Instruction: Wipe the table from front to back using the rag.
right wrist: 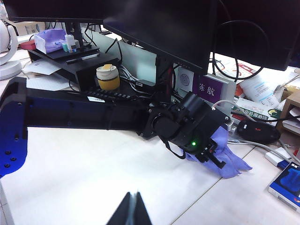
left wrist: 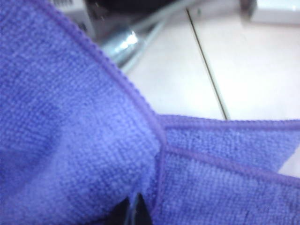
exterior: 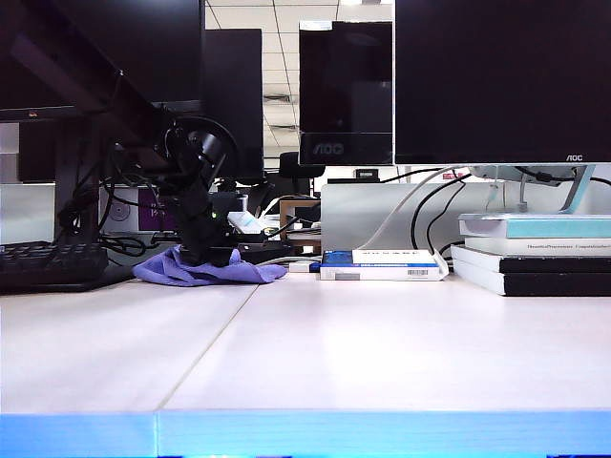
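The lavender rag [exterior: 215,271] lies bunched at the back left of the pale table [exterior: 382,334]. My left gripper [exterior: 205,256] points down onto it, its arm stretching in from the left. In the left wrist view the rag [left wrist: 70,140] covers the left and lower part of the picture, and its folds and hem run together at the left gripper [left wrist: 134,196], whose tips are shut on the cloth. The right wrist view shows that same left gripper [right wrist: 213,157] on the rag [right wrist: 232,161]. My right gripper [right wrist: 132,194] hangs shut and empty above bare table [right wrist: 84,164], and it does not show in the exterior view.
A black keyboard [exterior: 48,262] lies left of the rag. A blue-and-white box [exterior: 382,264] and stacked books [exterior: 535,253] stand at the back right. Monitors [exterior: 496,76] and cables [exterior: 420,205] line the rear. A thin seam [exterior: 224,329] runs front to back.
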